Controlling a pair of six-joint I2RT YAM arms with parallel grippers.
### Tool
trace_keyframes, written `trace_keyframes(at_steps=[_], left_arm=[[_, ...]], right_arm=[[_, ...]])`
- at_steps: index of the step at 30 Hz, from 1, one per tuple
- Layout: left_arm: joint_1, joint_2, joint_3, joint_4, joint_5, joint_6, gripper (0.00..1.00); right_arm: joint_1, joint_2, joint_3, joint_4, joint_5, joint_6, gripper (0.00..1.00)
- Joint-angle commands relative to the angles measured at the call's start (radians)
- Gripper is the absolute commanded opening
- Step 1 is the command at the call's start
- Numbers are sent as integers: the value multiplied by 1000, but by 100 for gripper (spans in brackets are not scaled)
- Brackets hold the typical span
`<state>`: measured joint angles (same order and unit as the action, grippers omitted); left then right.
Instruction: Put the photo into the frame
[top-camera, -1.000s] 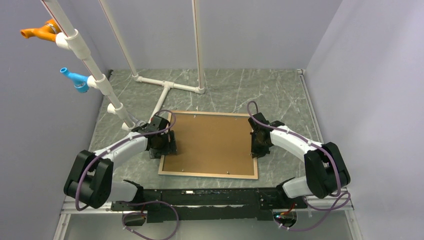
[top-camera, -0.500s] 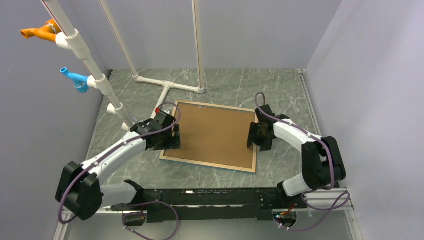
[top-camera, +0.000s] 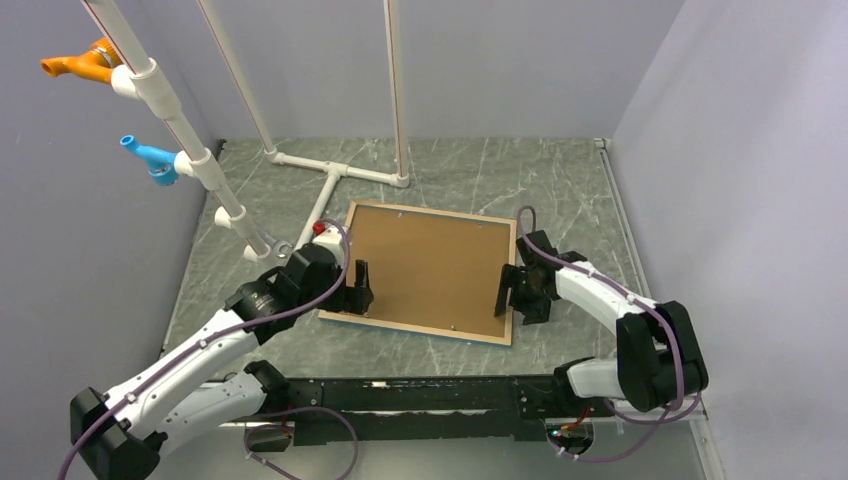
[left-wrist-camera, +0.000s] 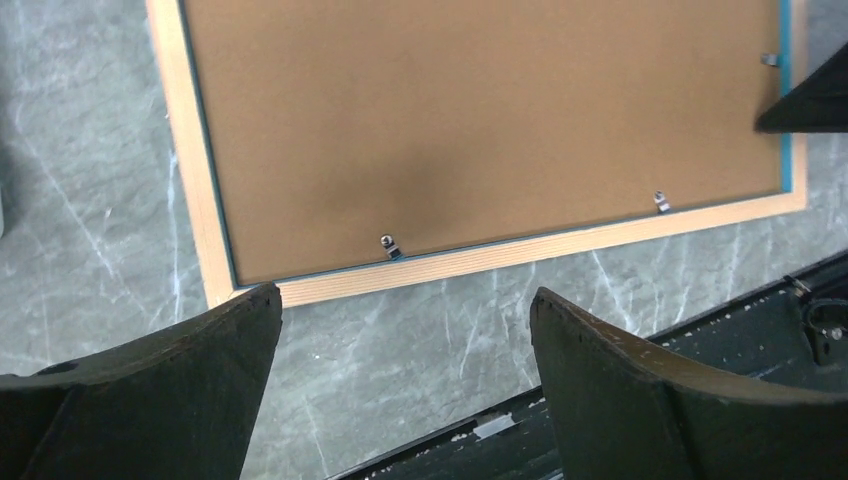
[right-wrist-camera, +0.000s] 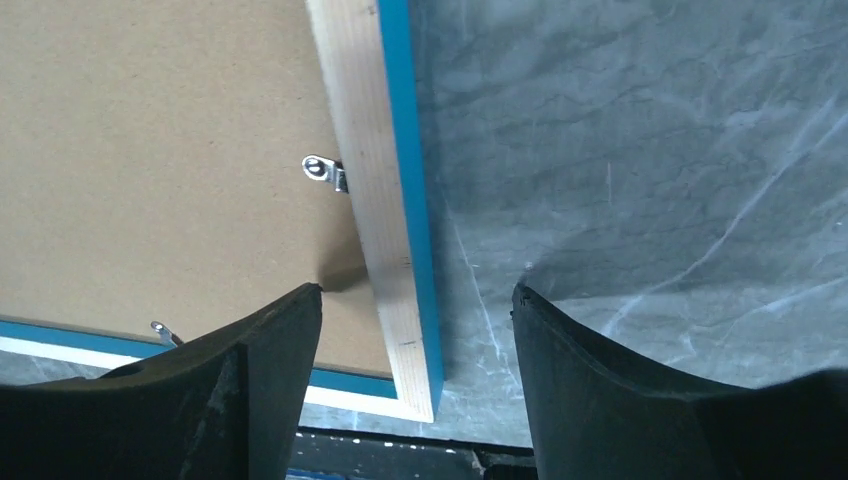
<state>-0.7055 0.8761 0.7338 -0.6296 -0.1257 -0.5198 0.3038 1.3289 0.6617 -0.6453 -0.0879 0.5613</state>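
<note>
A: Frame first: where do we place it?
B: We see the frame (top-camera: 415, 329) lying flat on the grey marbled table (top-camera: 560, 190), light wood rim up, turned a little askew. A brown backing board (top-camera: 430, 270) fills it, and a thin blue edge (right-wrist-camera: 402, 150) runs along the outer side of the right rail.
A: And the photo?
B: We cannot see it. Whether it lies under the board, we cannot tell.
A: What sits on the board?
B: Small metal clips (left-wrist-camera: 388, 243) along the rail's inner edge. We count two on the near rail in the left wrist view, and more show in the right wrist view.
A: Left gripper?
B: The left gripper (top-camera: 357, 288) hangs by the frame's near-left corner, jaws spread wide with nothing in them.
A: And the right?
B: The right gripper (top-camera: 518, 297) is at the right rail, close to the near-right corner. Its fingers (right-wrist-camera: 260, 370) straddle that rail, one over the board and one over the table, with a gap on either side. We call it open too, gripping nothing.
</note>
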Motion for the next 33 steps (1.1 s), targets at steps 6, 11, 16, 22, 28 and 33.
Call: trace_keyframes(at_steps=[6, 11, 16, 22, 28, 33], left_arm=[[-85, -63, -44, 153, 57, 99, 100], [-157, -25, -41, 196, 36, 130, 99], [-234, 40, -28, 234, -4, 154, 99], [-341, 134, 8, 242, -111, 180, 99], [-473, 236, 65, 234, -222, 234, 99], [-592, 327, 111, 224, -368, 277, 99]], right_arm=[[49, -19, -54, 34, -46, 57, 37], [51, 8, -27, 31, -37, 48, 8], [50, 15, 69, -40, -37, 19, 0], [50, 4, 188, -158, -55, -15, 0], [51, -34, 278, -236, -114, -14, 0], [51, -49, 362, -290, -142, -14, 0]])
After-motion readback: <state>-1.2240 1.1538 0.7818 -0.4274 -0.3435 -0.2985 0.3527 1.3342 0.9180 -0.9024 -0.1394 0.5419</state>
